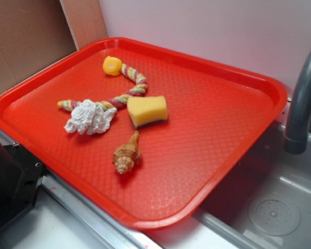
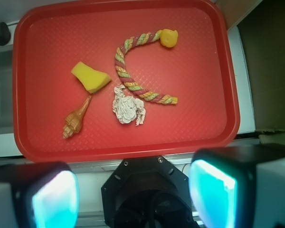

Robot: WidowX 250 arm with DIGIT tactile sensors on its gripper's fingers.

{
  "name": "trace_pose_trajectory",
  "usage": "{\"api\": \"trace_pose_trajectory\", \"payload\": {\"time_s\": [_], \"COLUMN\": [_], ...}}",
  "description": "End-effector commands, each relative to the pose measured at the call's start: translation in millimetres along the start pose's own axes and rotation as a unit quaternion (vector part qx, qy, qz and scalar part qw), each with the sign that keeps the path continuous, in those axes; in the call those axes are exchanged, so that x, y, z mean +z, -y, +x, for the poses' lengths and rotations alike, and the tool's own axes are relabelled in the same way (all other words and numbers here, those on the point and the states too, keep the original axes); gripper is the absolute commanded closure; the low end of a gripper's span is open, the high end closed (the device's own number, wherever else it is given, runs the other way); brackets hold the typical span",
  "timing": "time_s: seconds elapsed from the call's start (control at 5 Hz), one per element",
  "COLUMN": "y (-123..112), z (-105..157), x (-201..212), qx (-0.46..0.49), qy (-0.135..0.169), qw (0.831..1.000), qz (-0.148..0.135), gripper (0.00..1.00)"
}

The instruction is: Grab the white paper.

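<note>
The white paper [image 1: 90, 116] is a crumpled wad lying on the red tray [image 1: 212, 119], left of centre, touching the twisted rope [image 1: 140, 82]. From the wrist view the paper [image 2: 128, 108] sits near the tray's [image 2: 199, 80] closer edge, just below the rope [image 2: 152, 96]. My gripper [image 2: 133, 197] hovers high above and well back from the paper, over the black robot base. Its two fingers [image 2: 54, 199] stand wide apart, open, with nothing between them. The exterior view does not show the gripper.
A yellow sponge [image 1: 147, 110] lies right of the paper and a brown seashell [image 1: 126, 154] in front of it. A small yellow toy [image 1: 112, 65] sits at the rope's far end. A grey faucet [image 1: 303, 98] and sink [image 1: 274, 207] are at the right.
</note>
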State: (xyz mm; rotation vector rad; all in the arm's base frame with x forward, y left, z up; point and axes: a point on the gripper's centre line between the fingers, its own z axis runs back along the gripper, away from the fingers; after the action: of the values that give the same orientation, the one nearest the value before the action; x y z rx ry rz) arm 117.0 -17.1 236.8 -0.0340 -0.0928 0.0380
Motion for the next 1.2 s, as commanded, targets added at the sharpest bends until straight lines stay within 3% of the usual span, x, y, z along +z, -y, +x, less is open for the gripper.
{"api": "trace_pose_trajectory", "payload": {"time_s": [0.0,0.2,0.4,0.8,1.0], "y": [0,-3,2,4,7], "z": [0,14,-19,-31,-17], "x": [0,-16,-12,-57,-77], "qx": [0.000,0.008,0.025,0.101,0.098], "qy": [0.000,0.009,0.023,0.026,0.013], "qw": [1.000,1.000,0.999,0.994,0.994], "qz": [0.000,0.005,0.015,0.021,0.037], "gripper": [0.00,0.00,0.00,0.00,0.00]}}
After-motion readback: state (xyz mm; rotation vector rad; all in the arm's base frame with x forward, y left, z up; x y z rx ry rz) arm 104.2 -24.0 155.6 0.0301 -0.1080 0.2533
